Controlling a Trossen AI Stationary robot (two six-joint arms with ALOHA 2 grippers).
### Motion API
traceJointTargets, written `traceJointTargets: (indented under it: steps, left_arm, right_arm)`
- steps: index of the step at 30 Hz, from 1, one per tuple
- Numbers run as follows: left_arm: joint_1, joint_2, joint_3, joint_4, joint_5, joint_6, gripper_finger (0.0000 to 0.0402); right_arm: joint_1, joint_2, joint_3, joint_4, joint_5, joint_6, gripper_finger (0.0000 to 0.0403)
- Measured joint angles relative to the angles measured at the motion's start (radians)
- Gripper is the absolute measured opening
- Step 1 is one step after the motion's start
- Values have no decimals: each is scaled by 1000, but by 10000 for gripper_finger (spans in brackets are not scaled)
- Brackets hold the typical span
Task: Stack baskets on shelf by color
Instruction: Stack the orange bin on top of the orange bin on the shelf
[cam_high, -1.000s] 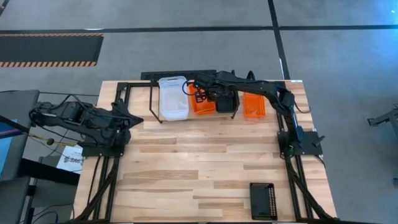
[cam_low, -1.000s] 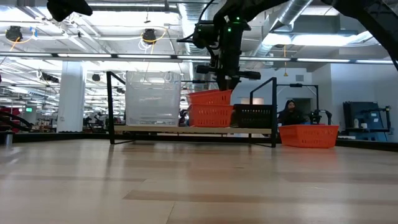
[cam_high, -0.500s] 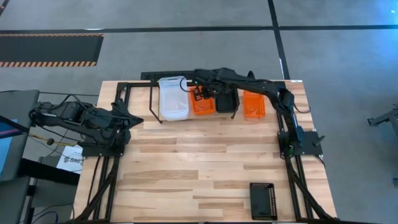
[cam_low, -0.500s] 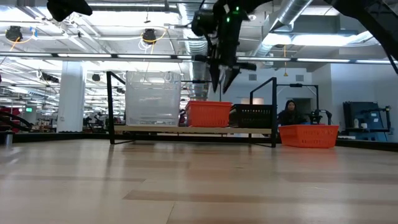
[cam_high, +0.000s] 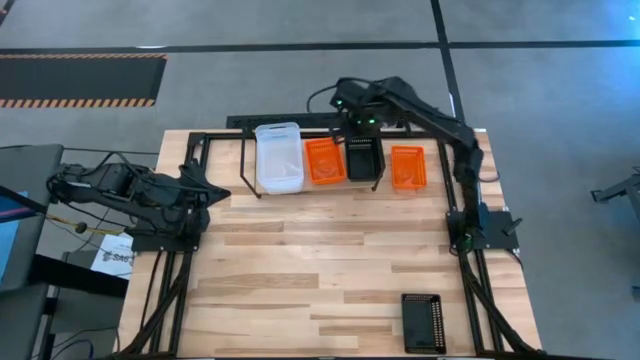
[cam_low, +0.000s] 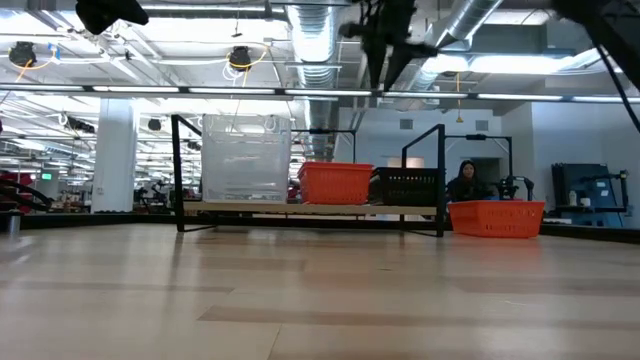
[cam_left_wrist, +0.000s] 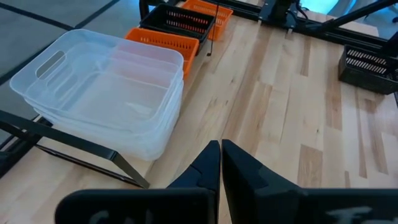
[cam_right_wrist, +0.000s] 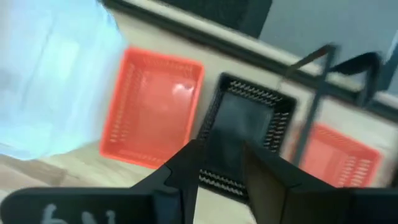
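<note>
The shelf (cam_low: 250, 208) stands along the table's far edge. On it, from left to right, sit a stack of clear baskets (cam_high: 278, 157), nested orange baskets (cam_high: 324, 161) and a black basket (cam_high: 363, 160). My right gripper (cam_right_wrist: 222, 163) hangs open high above the orange and black baskets (cam_low: 387, 55), with nothing between its fingers. One more orange basket (cam_high: 407, 167) rests on the table just right of the shelf. Another black basket (cam_high: 423, 320) lies near the table's front right corner. My left gripper (cam_left_wrist: 221, 165) waits shut at the table's left side.
The shelf's black wire uprights (cam_low: 440, 175) rise beside the baskets. The wide wooden tabletop (cam_high: 320, 260) lies bare between the shelf and the near black basket. A person (cam_low: 465, 182) sits in the room behind the table.
My right gripper has let go of an orange basket, which settled from a tilt into the orange basket on the shelf. The gripper opened, then rose well above the shelf and shifted slightly toward the table's right.
</note>
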Motion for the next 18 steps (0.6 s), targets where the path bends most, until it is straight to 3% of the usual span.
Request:
traceJointTargets:
  steps: [10,18]
  left_arm:
    - [0,0,0,-24,34,-1,0]
    - [0,0,0,-33,29,13,0]
  right_arm:
    - [-28,-188,-116,0,18,65,125]
    - [-41,-415,-458,-3,31,223,118]
